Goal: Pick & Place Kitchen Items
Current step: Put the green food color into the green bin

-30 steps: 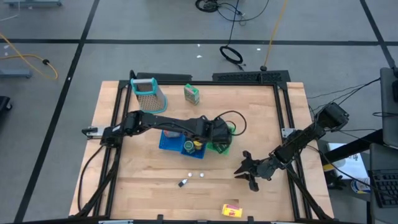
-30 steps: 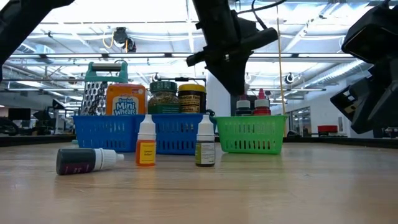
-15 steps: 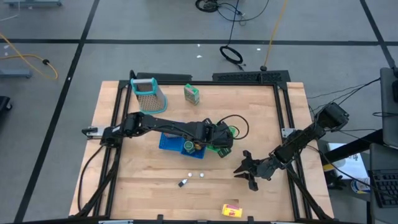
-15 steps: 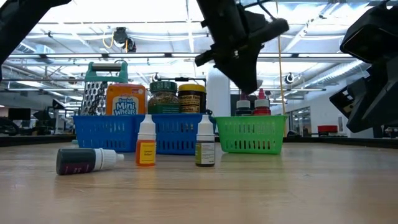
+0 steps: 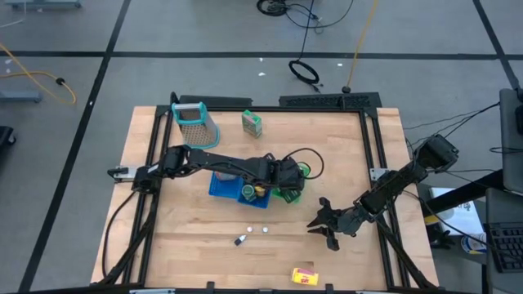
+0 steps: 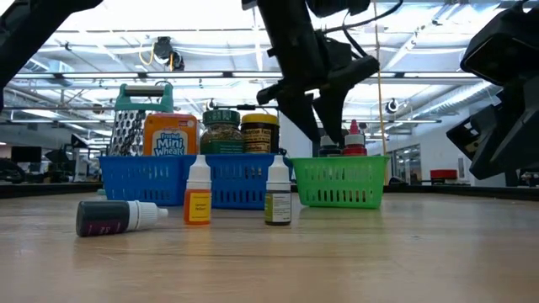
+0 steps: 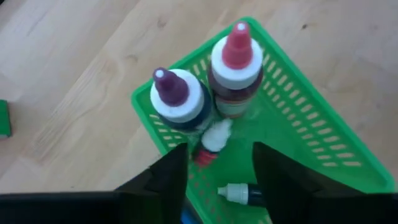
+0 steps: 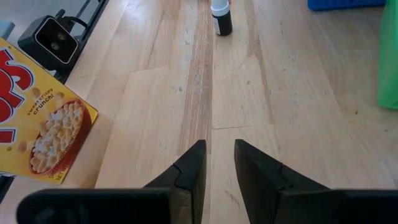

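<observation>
My left gripper [image 7: 217,163] hangs open over the green basket [image 7: 311,130], pointing steeply down into it [image 5: 290,183]. Just ahead of its fingertips a tiny red bottle with a white cap [image 7: 211,142] lies in the basket, touched by neither finger. Another tiny bottle [image 7: 239,194] lies beside it. Two bigger bottles stand there, one purple-tipped [image 7: 177,96], one red-tipped [image 7: 236,62]. On the table in front are a yellow bottle [image 6: 198,199] and a green one [image 6: 277,200], both upright, and a dark one on its side [image 6: 114,217]. My right gripper [image 8: 219,155] waits low at the right, narrowly open.
The two blue baskets [image 6: 168,178] left of the green one hold a cereal box and two jars. The grater [image 5: 196,122] and a green carton [image 5: 252,123] stand at the far side. A yellow box [image 5: 304,276] lies near the front edge, also before my right gripper [image 8: 37,118].
My left gripper has opened above the green basket, staying over the same spot. My right arm has kept still.
</observation>
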